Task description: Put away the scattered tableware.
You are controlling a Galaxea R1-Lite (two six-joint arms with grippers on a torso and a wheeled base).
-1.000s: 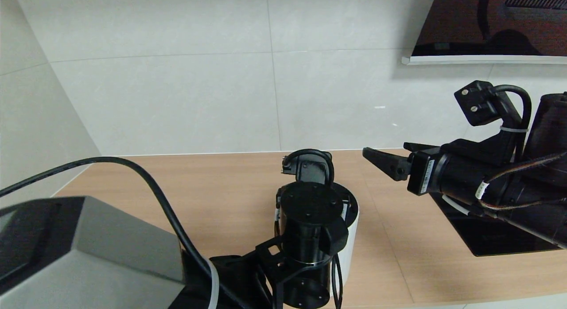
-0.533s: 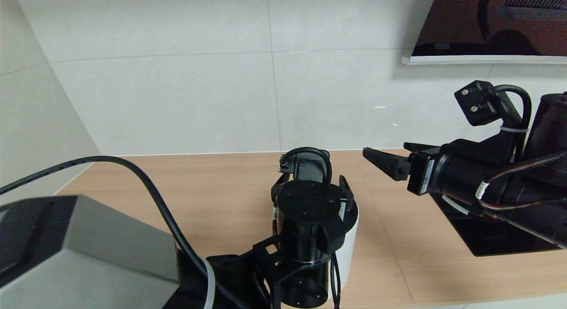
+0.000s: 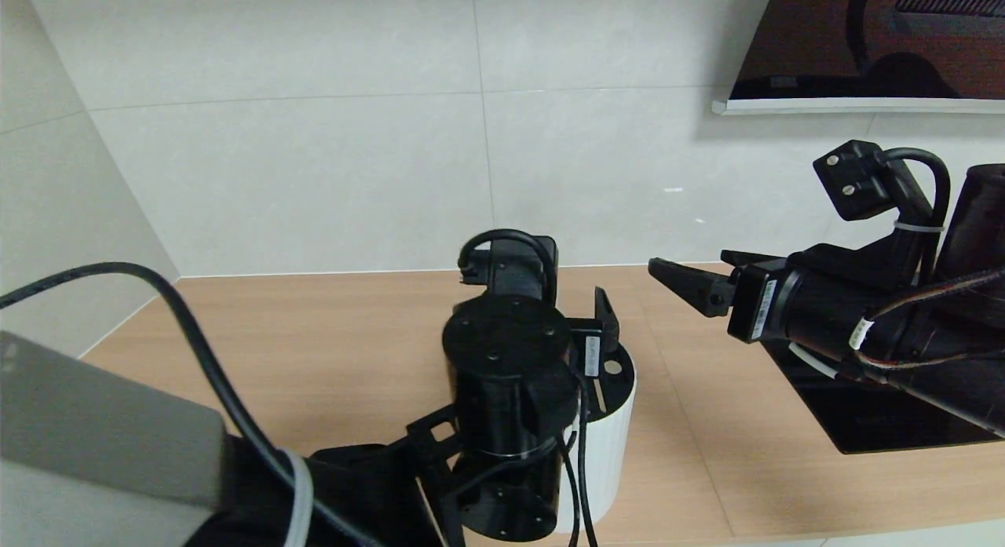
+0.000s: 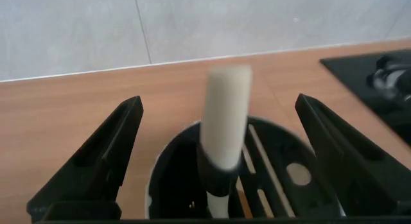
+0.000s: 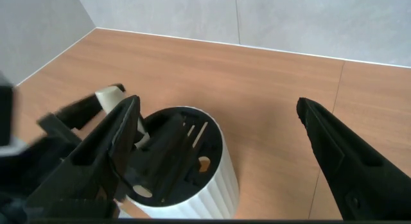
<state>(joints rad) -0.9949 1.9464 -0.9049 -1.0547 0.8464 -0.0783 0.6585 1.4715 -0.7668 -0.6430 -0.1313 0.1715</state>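
On your bench [image 3: 353, 351], the white holder [image 3: 608, 445] sits under your left hand [image 4: 219, 102], whose fingers are spread wide and touch nothing; it has lifted since a second ago. Your right hand [image 5: 217, 103] hangs open near the holder, and the cream-handled utensil [image 4: 225, 115] stands inside the holder.

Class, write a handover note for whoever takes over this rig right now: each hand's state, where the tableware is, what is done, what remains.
Left hand: open, above the white holder, fingers either side of the cream-handled utensil, not touching it.
Right hand: open, holding nothing, over the counter near the black cooktop.
Done: the utensil stands in the holder.
Left: lift the left hand clear, then check the surroundings for more tableware.
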